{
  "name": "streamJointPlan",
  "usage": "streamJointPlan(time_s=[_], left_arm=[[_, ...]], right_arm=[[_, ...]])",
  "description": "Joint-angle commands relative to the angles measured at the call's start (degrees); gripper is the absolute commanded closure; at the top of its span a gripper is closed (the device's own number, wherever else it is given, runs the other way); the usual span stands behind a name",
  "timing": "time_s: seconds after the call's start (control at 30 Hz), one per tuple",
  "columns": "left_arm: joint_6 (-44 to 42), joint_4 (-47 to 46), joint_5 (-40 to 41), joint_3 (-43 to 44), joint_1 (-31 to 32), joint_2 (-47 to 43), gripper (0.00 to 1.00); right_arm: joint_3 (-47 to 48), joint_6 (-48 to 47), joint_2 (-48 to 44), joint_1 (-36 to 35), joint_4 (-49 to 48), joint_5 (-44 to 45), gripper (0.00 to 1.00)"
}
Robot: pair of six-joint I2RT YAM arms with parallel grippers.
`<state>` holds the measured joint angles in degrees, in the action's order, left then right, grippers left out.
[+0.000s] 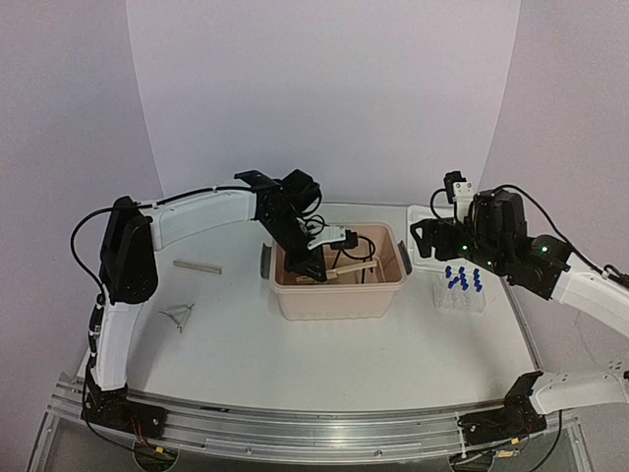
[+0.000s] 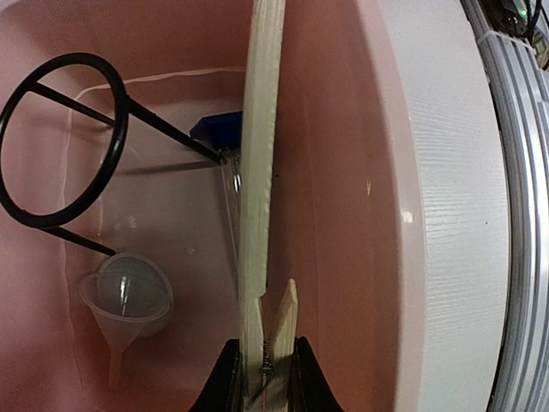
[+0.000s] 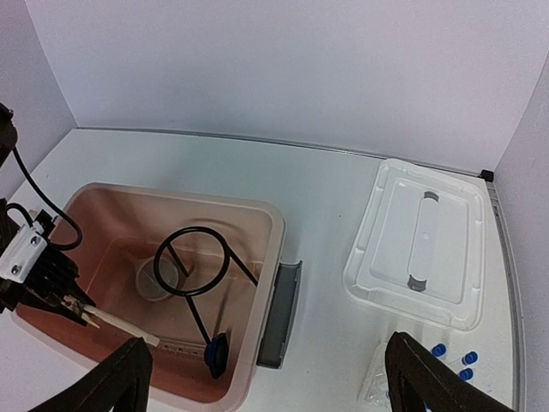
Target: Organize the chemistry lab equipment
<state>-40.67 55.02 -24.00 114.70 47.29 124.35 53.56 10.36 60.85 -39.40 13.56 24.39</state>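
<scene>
My left tool (image 2: 262, 378) pinches the wooden clamp (image 2: 260, 172) inside the beige tub (image 2: 343, 172). Beyond it lie the clear funnel (image 2: 129, 296), then the black ring stand (image 2: 64, 142). My right tool (image 3: 270, 378) hangs spread over the desk (image 1: 344, 364), near the blue-capped tubes (image 1: 460, 279) in their rack (image 1: 460, 300).

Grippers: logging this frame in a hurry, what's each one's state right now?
Left gripper: closed on the wooden clamp.
Right gripper: open, holding nothing.
</scene>
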Motion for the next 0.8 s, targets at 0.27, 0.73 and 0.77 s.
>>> streamJointPlan(time_s=[0.27,0.73,0.77], left_arm=[[-1.03,3.42,2.60,7.21,1.47,8.02,0.92],[-1.41,3.01,4.87,9.36,2.37,10.05,0.66],[-1.28,2.70,5.03,9.46,2.37,9.84,0.63]], right_arm=[[-0.13,0.44,-1.18,0.20,0.54,2.53,0.09],[-0.53,0.48,-1.19,0.20,0.77,3.94,0.09],[-0.55,0.45,-1.22,0.19,0.77,4.03,0.09]])
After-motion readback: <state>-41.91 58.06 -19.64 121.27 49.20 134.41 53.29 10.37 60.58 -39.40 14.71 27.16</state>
